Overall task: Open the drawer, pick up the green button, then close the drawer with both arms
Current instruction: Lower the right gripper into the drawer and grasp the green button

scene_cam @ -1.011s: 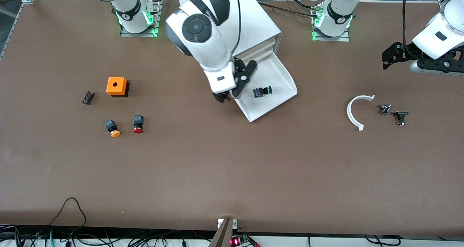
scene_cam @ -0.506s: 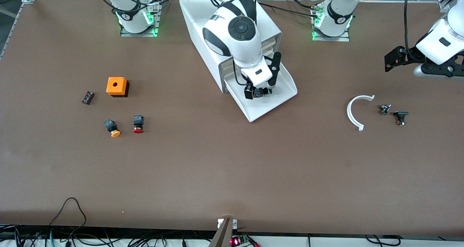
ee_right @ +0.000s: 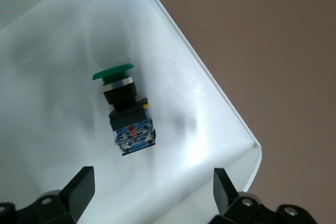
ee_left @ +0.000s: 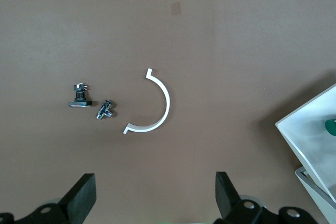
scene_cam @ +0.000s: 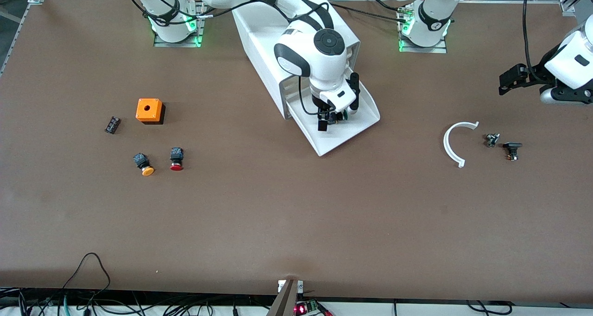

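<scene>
Front view hides most of the button (scene_cam: 338, 116) under the right gripper (scene_cam: 330, 120), but the right wrist view shows it lying on its side in the open drawer (scene_cam: 356, 126), untouched between spread fingers (ee_right: 79, 187), cap toward 12 o'clock; left gripper (ee_left: 155, 198) waits, fingers apart, over the table.

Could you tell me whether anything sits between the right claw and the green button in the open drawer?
Nothing visible does. The right claw hangs open over the drawer, and the right wrist view shows the button lying alone on the drawer floor between the fingers, with no other part near it.
</scene>
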Controlling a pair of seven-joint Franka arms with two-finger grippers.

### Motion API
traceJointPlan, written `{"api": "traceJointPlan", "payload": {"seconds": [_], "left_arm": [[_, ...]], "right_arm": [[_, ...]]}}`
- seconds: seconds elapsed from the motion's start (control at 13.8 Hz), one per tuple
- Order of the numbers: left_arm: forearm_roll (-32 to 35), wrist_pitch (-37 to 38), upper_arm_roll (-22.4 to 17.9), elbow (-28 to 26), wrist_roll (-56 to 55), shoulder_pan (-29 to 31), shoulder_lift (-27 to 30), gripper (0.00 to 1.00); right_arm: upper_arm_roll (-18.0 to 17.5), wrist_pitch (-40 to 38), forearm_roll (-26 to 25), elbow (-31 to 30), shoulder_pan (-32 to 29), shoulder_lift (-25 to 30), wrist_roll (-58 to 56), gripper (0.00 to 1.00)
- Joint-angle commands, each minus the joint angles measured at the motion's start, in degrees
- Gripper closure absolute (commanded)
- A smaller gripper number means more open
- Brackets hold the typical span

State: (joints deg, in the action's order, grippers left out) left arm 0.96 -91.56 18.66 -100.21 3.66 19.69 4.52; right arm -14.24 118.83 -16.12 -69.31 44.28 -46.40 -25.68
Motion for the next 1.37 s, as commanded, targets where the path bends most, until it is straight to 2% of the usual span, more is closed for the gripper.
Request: {"api": "traceJointPlan", "payload": {"seconds": [0.0, 0.36, 0.87, 0.94, 1.16, 1.3], "left_arm": [[-1.13, 1.21, 0.15, 1.78, -0.32, 0.17, -0.83, 0.0], [-1.13, 1.21, 0.15, 1.87, -0.32, 0.17, -0.83, 0.0], [-1.13, 1.12, 0.15, 1.87, -0.32, 0.17, -0.83, 0.0], [-1.13, 1.21, 0.15, 1.87, -0.32, 0.26, -0.83, 0.0], [-1.13, 1.12, 0.15, 1.87, -0.32, 0.26, -0.83, 0.0], [-1.13, 1.21, 0.15, 1.87, -0.23, 0.35, -0.83, 0.0]], "right_arm": [[-0.08, 1.32, -2.68, 2.25, 1.5, -2.11, -0.78, 0.0], [-0.08, 4.13, -2.77, 2.16, 2.03, -3.96, -1.04, 0.0], [-0.26, 4.04, -3.38, 1.9, 2.65, -5.72, -1.04, 0.01], [-0.26, 4.04, -3.65, 1.9, 2.91, -5.9, -0.95, 0.06], [-0.26, 4.04, -5.66, 1.9, 3.62, -6.16, -0.6, 0.38], [-0.26, 4.04, -5.67, 1.99, 3.18, -5.99, -0.6, 0.56]]}}
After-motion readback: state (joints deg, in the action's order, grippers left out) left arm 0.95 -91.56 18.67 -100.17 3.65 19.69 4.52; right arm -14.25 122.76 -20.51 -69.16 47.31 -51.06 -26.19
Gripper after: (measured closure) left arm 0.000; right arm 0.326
